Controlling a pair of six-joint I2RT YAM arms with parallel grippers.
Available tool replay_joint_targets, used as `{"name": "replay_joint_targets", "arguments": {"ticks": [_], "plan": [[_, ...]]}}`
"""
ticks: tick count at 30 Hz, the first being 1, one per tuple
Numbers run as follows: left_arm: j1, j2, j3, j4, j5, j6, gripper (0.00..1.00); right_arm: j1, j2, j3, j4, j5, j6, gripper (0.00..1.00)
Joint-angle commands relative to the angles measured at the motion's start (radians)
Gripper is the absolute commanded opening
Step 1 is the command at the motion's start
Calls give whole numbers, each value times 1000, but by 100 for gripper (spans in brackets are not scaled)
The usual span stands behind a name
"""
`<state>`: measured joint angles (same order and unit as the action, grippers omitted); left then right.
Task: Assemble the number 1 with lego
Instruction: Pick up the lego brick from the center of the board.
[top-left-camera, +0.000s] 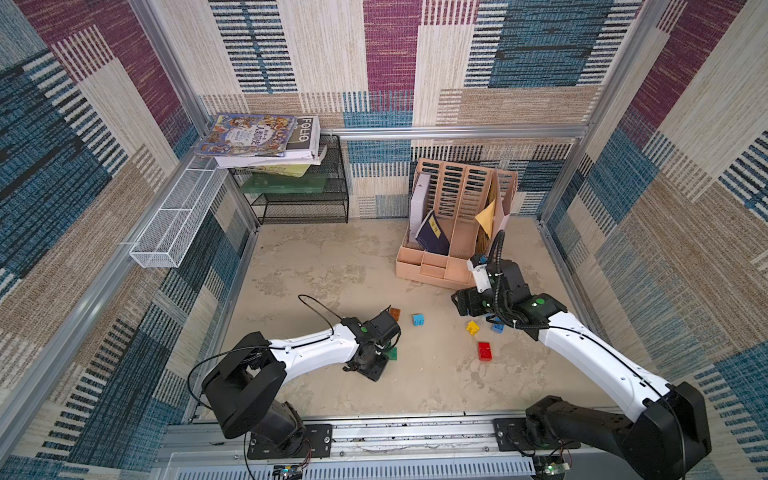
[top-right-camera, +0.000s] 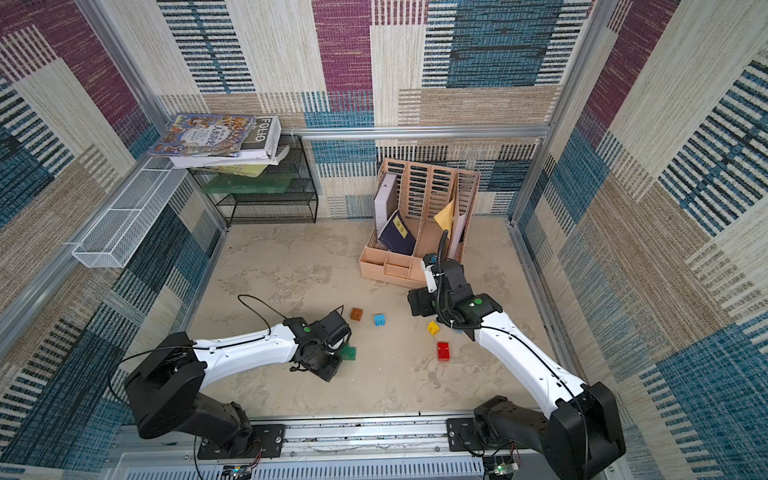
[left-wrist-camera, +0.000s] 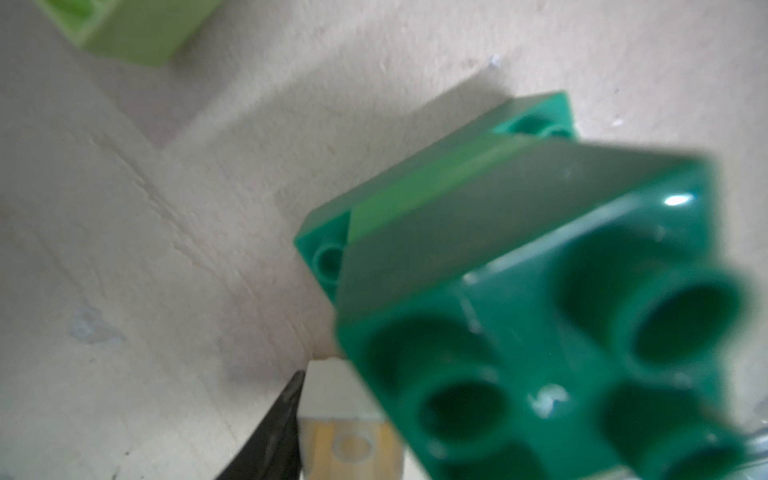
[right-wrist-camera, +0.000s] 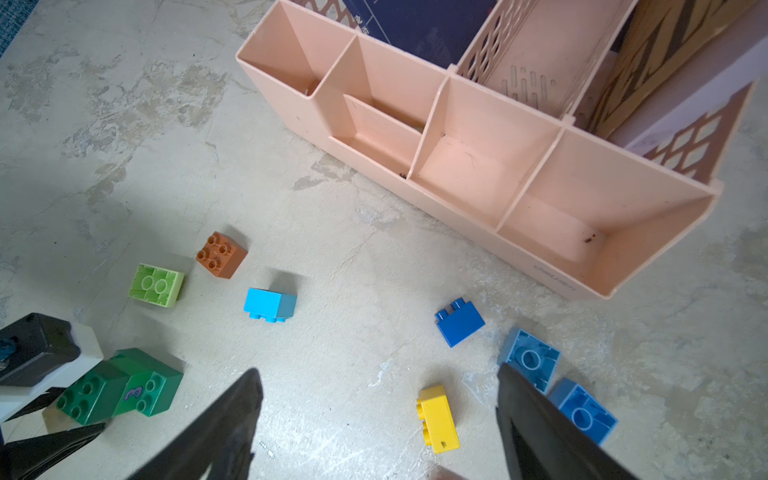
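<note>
My left gripper (top-left-camera: 376, 358) points down at the floor, closing on a dark green brick (right-wrist-camera: 89, 395) that sits tilted, its studs facing the wrist camera (left-wrist-camera: 540, 353). That brick is stacked on top of the green bricks below it, one marked "3". One black finger (left-wrist-camera: 282, 419) shows beside a cream block; the other finger is hidden. My right gripper (right-wrist-camera: 378, 390) hangs open over the floor, a yellow brick (right-wrist-camera: 438, 417) lying between its fingers. Loose around them lie lime (right-wrist-camera: 156, 286), brown (top-left-camera: 395, 313), light blue (top-left-camera: 418, 319), dark blue (right-wrist-camera: 459, 322) and red (top-left-camera: 484, 351) bricks.
Two upturned mid-blue bricks (right-wrist-camera: 528, 359) lie by my right finger. A pink desk organiser (top-left-camera: 440, 270) with files stands just behind the right arm. A black mesh shelf (top-left-camera: 303, 199) carrying books sits at the back left, next to a white mesh basket (top-left-camera: 174, 220) on the left wall.
</note>
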<state>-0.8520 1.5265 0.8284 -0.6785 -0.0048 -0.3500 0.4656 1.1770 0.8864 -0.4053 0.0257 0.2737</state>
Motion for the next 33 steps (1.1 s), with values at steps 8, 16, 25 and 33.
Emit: {"name": "replay_joint_targets", "arguments": {"ticks": [8, 16, 25, 33], "plan": [[1, -32, 7, -49, -28, -32, 38, 1, 12, 16, 27, -6, -14, 89], [57, -299, 58, -144, -62, -58, 37, 30, -28, 7, 146, -95, -122, 89], [369, -470, 153, 33, 333, -100, 36, 178, -102, -4, 317, -310, -536, 90], [480, -471, 135, 353, 760, -264, 36, 248, -75, 67, 292, -492, -756, 90]]}}
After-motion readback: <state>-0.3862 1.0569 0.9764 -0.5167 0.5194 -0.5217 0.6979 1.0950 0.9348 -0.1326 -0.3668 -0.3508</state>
